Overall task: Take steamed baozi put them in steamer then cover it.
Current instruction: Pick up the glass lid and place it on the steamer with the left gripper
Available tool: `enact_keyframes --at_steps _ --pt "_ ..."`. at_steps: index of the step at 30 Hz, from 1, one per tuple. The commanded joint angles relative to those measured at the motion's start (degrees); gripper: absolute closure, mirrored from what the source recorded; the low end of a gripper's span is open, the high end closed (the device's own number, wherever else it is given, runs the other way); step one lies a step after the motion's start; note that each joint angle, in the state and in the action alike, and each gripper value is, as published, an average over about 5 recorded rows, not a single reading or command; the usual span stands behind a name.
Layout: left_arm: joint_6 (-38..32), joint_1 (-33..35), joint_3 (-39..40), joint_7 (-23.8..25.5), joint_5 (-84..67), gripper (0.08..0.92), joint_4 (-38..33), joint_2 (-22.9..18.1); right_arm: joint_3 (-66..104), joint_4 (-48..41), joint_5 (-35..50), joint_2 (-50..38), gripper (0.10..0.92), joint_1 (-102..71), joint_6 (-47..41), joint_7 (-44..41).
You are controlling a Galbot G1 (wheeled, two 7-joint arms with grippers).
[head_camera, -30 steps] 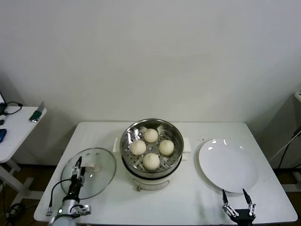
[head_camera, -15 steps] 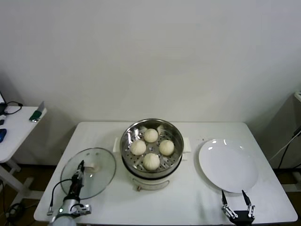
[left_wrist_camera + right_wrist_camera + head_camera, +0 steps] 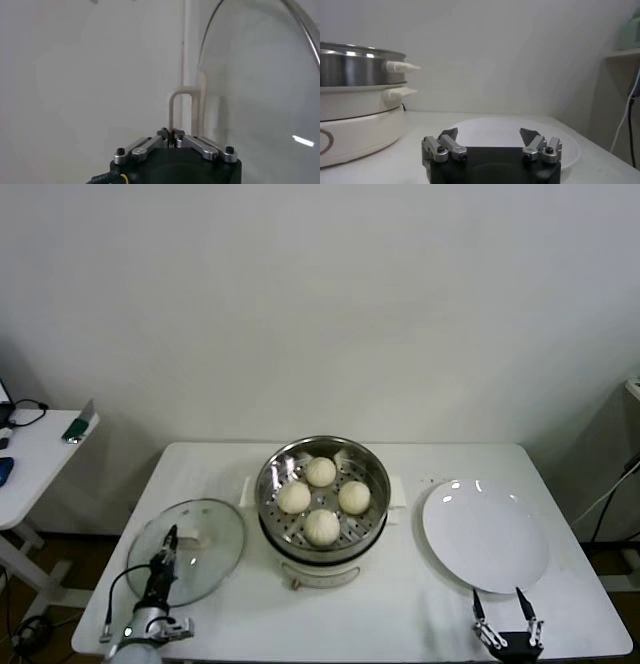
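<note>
Four steamed baozi (image 3: 321, 499) sit inside steamer (image 3: 322, 482), mid-counter. Cover (image 3: 188, 552) lies flat on counter (image 3: 420, 604), to steamer's left. Left pincer (image 3: 168, 541) clamped on cover's bar handle (image 3: 182, 107), jaws fully closed. Steamer lies rightward of left pincer; left arm nearer. Right pincer (image 3: 508, 612) parked near front edge, jaws wide, empty, beside white plate (image 3: 485, 534).

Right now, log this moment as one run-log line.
baozi: four in steamer | left tool: shut on cover handle | right tool: open, idle by plate
</note>
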Motion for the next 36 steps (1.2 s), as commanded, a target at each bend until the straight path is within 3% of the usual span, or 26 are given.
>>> enact_keyframes --at_steps 1,8,13,17,23,30,36 --pt "3.7 3.0 -0.7 7.3 -9.1 0.861 -16.3 4.1 0.6 0.5 -1.4 -0.1 0.203 0.0 -0.1 0.6" --pt "13.8 4.5 -2.6 18.5 -19.2 0.861 -31.1 12.0 1.4 0.7 -4.2 -0.2 0.203 -0.1 -0.3 1.7" --pt "18.6 3.4 -3.1 22.1 -22.4 0.861 -37.0 17.8 1.4 0.7 -4.8 -0.3 0.203 -0.1 -0.3 2.4" --pt "24.0 2.3 -0.7 25.1 -22.8 0.861 -42.2 19.7 1.2 0.8 -5.3 -0.2 0.203 -0.2 -0.3 2.8" --pt "28.6 0.3 9.1 28.1 -13.9 0.861 -47.1 16.8 0.7 1.3 -5.8 0.0 0.203 0.1 -0.6 2.7" --pt "33.7 -4.7 21.2 31.5 -5.2 0.861 -45.8 10.8 -0.2 1.2 -7.1 0.5 0.203 0.8 -0.5 2.6" --pt "36.3 -7.1 26.7 33.8 0.9 0.861 -44.6 4.7 -0.7 0.8 -7.3 0.9 0.203 1.4 -0.3 2.6"
